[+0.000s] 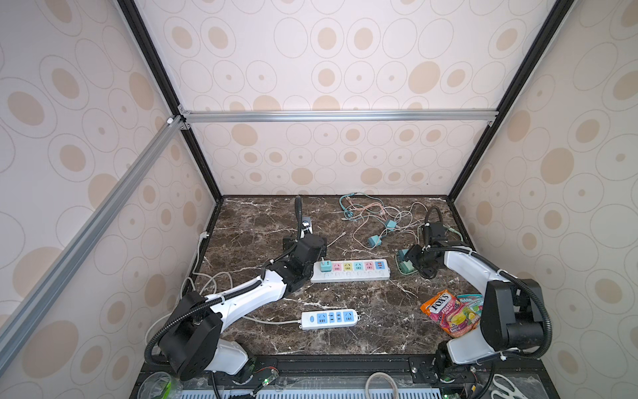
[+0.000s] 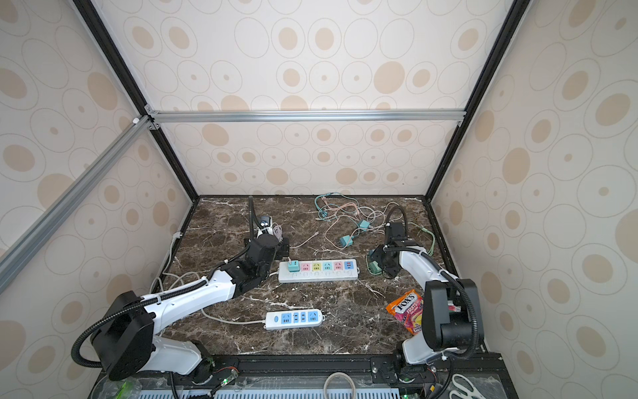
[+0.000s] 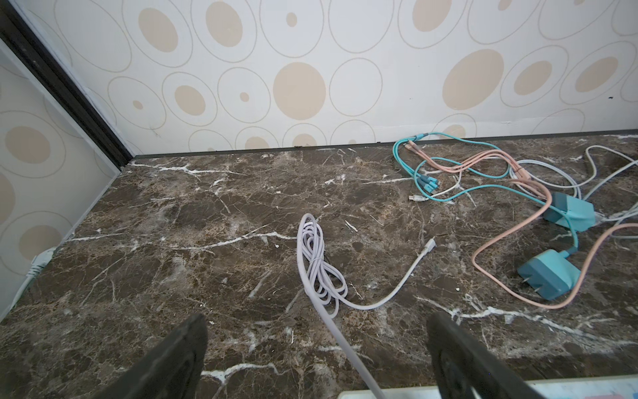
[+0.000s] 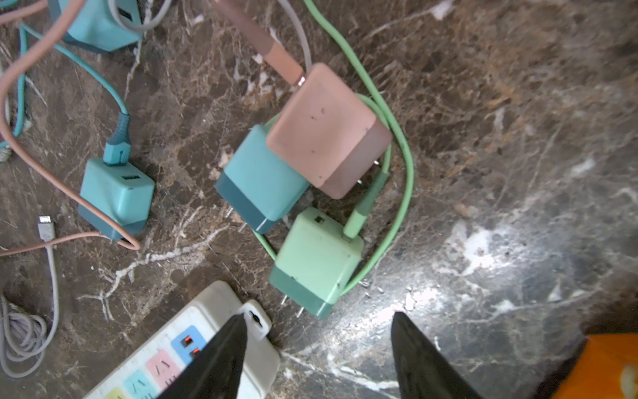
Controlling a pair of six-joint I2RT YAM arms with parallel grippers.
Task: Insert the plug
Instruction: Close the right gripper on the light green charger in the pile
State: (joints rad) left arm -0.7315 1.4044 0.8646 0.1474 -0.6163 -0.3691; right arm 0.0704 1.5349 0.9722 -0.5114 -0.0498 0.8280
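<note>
A white power strip [image 1: 348, 276] with coloured sockets lies mid-table in both top views, a teal plug [image 1: 325, 265] standing in its leftmost socket. Just past its right end lies a green plug [image 4: 316, 262], prongs pointing at my right gripper [image 4: 317, 331]. That gripper hovers right above it, open, with nothing between the fingers; one finger overlaps the strip's end [image 4: 207, 311]. A second teal plug [image 4: 260, 179] and a pink plug [image 4: 324, 131] crowd against the green one. My left gripper [image 3: 317, 345] stands wide open at the strip's left end [image 1: 305, 247], with a lilac cable [image 3: 319, 269] running between its fingers.
A smaller white strip [image 1: 329, 318] with blue sockets lies nearer the front. A candy bag [image 1: 448, 312] sits front right beside the right arm. Tangled teal, pink and white cables [image 1: 373, 214] with two more teal plugs [image 3: 549, 276] fill the back right. Walls close in three sides.
</note>
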